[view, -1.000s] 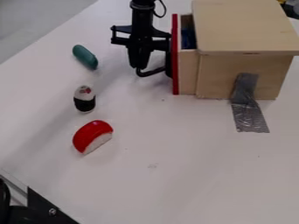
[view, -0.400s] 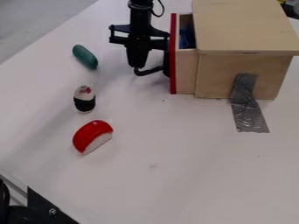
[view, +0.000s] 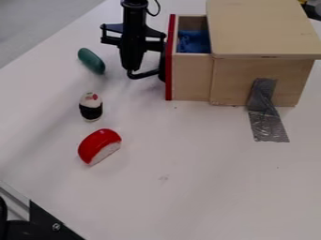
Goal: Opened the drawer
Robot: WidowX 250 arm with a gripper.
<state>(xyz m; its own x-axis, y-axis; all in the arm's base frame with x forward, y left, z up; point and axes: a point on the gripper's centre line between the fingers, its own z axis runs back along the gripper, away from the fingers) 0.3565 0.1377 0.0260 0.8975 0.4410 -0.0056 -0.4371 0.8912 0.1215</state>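
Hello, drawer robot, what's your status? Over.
Jaws beside red front. Drawer open, something blue inside. Green object farther out, touching neither.

On the table (view: pixel 188 173), the box (view: pixel 266 30) is standing at the far right, its drawer (view: pixel 191 77) sticking out to the left with a cloth (view: pixel 193 41) lying inside, while tape (view: pixel 263 112) is running from the box's near side onto the table. The gripper (view: pixel 132 65) is hanging just left of the drawer. Farther left, the oblong toy (view: pixel 91 61), the toy rice roll (view: pixel 91 107) and the toy sushi (view: pixel 99 146) are lying apart, from far to near.
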